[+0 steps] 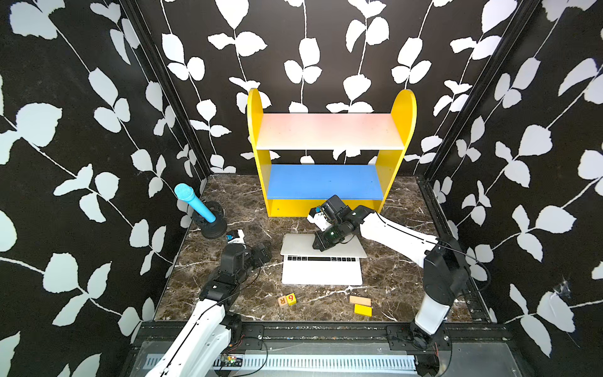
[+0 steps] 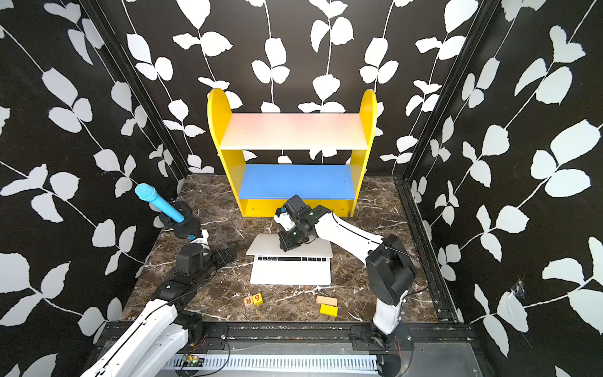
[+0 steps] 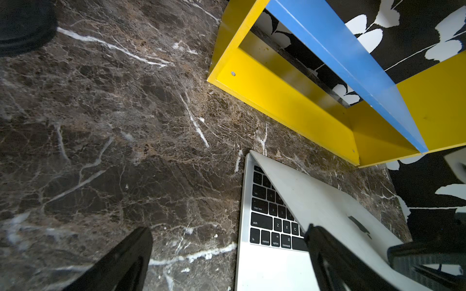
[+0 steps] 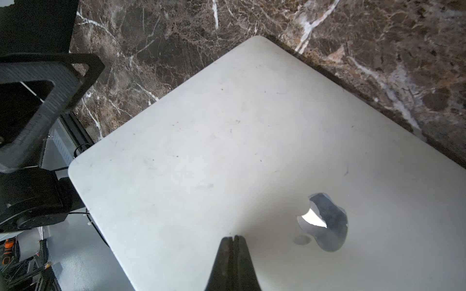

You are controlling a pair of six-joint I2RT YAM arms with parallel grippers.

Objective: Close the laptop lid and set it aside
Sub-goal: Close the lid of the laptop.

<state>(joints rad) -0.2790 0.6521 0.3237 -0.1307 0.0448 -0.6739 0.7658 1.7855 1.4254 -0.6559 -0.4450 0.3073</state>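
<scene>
Top views first. In both of them your right gripper (image 1: 319,245) is down on the laptop lid (image 1: 295,246), jaws pinched together with nothing between them. The lid leans low over the laptop (image 1: 321,275), with a strip of keys (image 1: 321,259) showing past its front edge.

Your left gripper (image 1: 262,252) has its jaws spread wide and empty. The laptop sits just off to their side, not touching.

Left wrist view: between the spread fingers (image 3: 126,259) you mostly get bare marble table (image 3: 113,126). The laptop's corner pokes in next to one finger, lid tilted over the keys, not flat yet.

Right wrist view: the closed tips look pressed onto the lid's outer shell, and the apple logo (image 4: 325,221) is just beside them.
</scene>
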